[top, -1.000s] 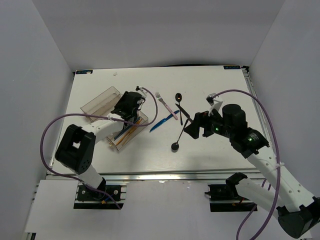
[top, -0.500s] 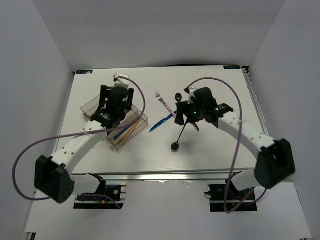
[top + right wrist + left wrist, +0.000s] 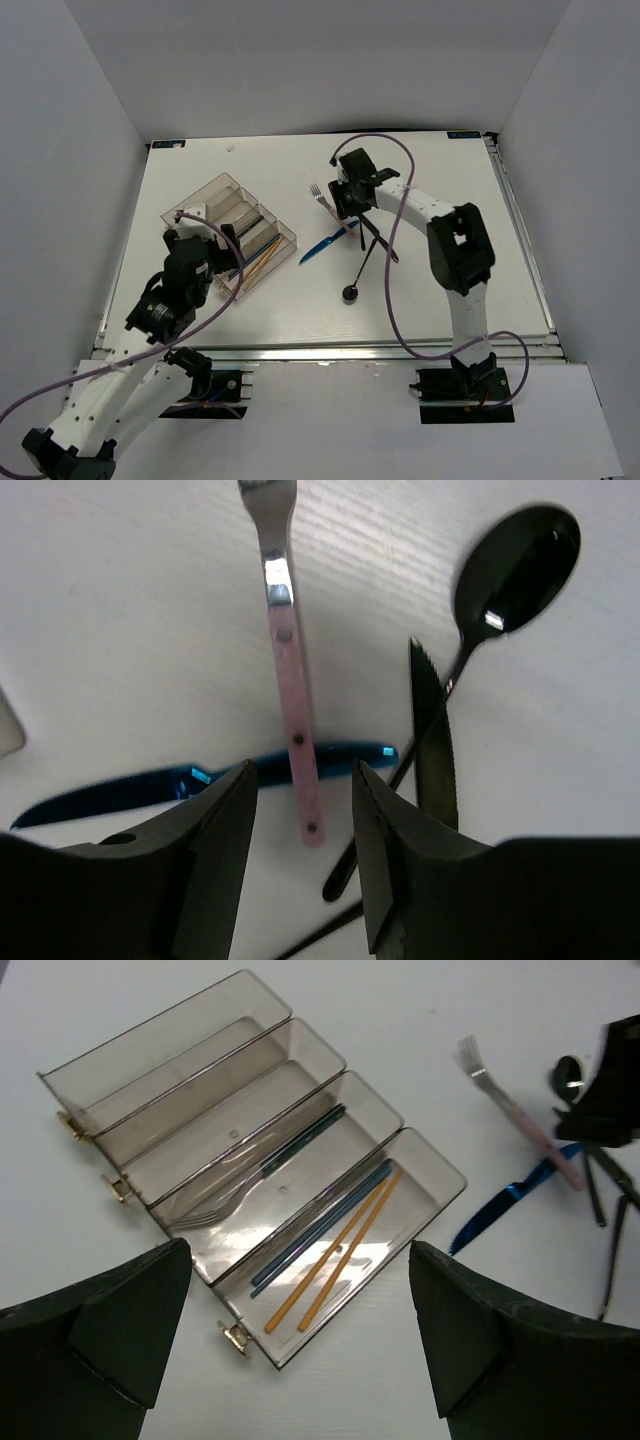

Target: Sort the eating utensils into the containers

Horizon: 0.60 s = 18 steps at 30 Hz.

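Observation:
The clear organiser tray (image 3: pixel 201 190) lies at the left, its compartments (image 3: pixel 165 1022) holding two orange sticks (image 3: pixel 335 1260), blue sticks (image 3: pixel 322 1222) and a silver fork (image 3: pixel 212 1216). My left gripper (image 3: pixel 300 1360) hangs open over the table just short of the tray's near end, holding nothing. A pink-handled fork (image 3: pixel 290 705) lies across a blue knife (image 3: pixel 120 792), beside a black spoon (image 3: pixel 515 565) and a black knife (image 3: pixel 432 740). My right gripper (image 3: pixel 303 820) is closing and straddles the fork's handle end, with a gap on each side.
A second black spoon (image 3: pixel 352 291) lies nearer the front edge, its handle running up to the black knife. The right arm's cable (image 3: pixel 385 290) loops low over the table's middle. Tall white walls close in both sides.
The left arm has drawn back from over the tray toward the near left, jaws now wide. The right gripper has moved to the fork and its jaws have narrowed around the handle.

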Each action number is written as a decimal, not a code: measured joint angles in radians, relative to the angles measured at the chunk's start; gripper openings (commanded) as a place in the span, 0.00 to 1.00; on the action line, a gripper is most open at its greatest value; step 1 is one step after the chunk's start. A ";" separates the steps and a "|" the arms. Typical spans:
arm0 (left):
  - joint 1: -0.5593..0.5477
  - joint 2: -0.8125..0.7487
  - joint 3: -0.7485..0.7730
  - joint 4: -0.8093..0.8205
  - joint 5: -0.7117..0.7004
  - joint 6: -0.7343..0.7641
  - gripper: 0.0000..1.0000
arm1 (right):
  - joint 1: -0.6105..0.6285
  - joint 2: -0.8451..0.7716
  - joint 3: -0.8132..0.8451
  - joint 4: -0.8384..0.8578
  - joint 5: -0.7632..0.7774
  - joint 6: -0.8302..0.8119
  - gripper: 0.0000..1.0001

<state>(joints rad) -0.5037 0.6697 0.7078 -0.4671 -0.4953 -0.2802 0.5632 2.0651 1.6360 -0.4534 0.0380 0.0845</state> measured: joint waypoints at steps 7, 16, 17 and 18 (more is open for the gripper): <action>0.000 -0.056 -0.006 0.044 0.089 0.002 0.98 | 0.002 0.227 0.235 -0.068 0.030 -0.039 0.42; 0.000 -0.013 -0.006 0.048 0.132 0.008 0.98 | 0.016 0.262 0.265 -0.093 0.046 -0.067 0.00; 0.000 -0.013 -0.006 0.049 0.134 0.005 0.98 | 0.018 0.259 0.262 -0.091 0.047 -0.066 0.00; 0.000 -0.012 -0.006 0.050 0.135 0.001 0.98 | 0.019 0.253 0.253 -0.087 0.045 -0.065 0.00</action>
<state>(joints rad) -0.5037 0.6579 0.7017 -0.4175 -0.3599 -0.2790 0.5827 2.3184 1.8893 -0.5400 0.0830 0.0193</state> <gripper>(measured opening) 0.982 0.072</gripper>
